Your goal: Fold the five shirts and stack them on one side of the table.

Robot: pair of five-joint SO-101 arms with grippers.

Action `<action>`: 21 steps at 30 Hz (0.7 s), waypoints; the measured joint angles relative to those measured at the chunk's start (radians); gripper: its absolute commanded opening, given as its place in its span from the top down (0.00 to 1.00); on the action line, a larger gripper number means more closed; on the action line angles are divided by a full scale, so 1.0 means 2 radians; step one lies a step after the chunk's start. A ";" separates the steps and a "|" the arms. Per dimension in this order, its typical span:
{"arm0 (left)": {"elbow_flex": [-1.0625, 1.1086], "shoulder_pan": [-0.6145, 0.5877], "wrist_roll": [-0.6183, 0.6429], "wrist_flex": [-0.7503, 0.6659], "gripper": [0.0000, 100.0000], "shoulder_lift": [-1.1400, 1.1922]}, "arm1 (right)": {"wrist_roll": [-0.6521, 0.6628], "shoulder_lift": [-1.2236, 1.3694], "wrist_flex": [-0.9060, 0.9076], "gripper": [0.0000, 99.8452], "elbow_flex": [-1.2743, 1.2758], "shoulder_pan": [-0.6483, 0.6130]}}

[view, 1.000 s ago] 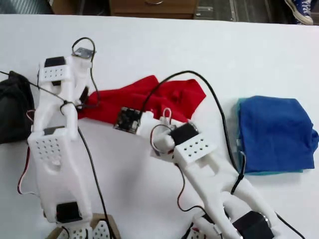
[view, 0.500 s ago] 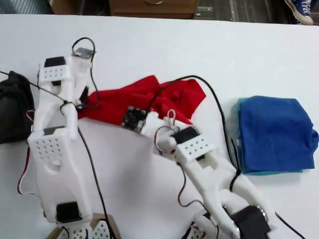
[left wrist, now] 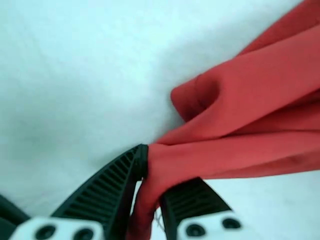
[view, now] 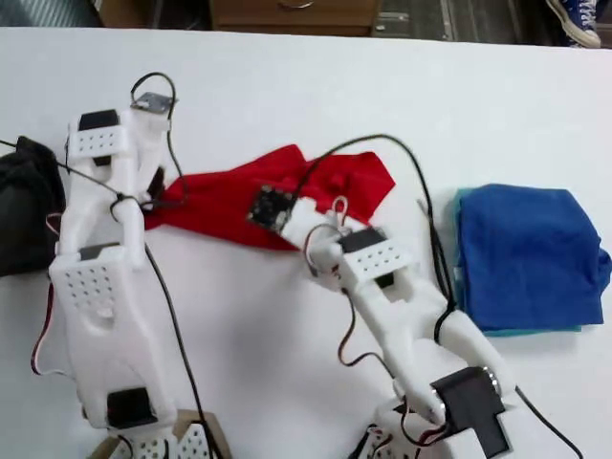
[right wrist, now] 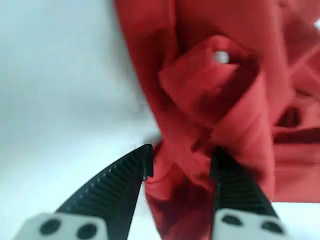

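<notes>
Pinching an edge of the red shirt (left wrist: pixel 250 95), the left gripper (left wrist: pixel 149 172) sits clamped on it; the right gripper (right wrist: pixel 182 162) stands with jaws parted astride a bunched fold.

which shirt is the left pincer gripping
The red shirt, strung out in the middle: the left pincer is shut on its end. The blue shirt lies folded at the right, the black shirt bunched at the left edge, both untouched.

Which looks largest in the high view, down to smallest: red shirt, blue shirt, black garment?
Blue shirt and red shirt: about alike, arms hide part of the red.
Black garment: smallest, cut by the edge.
</notes>
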 measured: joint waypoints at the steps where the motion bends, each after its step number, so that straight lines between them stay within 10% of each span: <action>1: 0.000 0.000 0.000 0.000 0.98 0.000 | 0.004 0.002 0.003 0.81 -0.012 0.005; 21: 0.000 -0.001 0.000 -0.002 0.98 0.000 | 0.025 0.127 -0.028 0.97 -0.107 0.048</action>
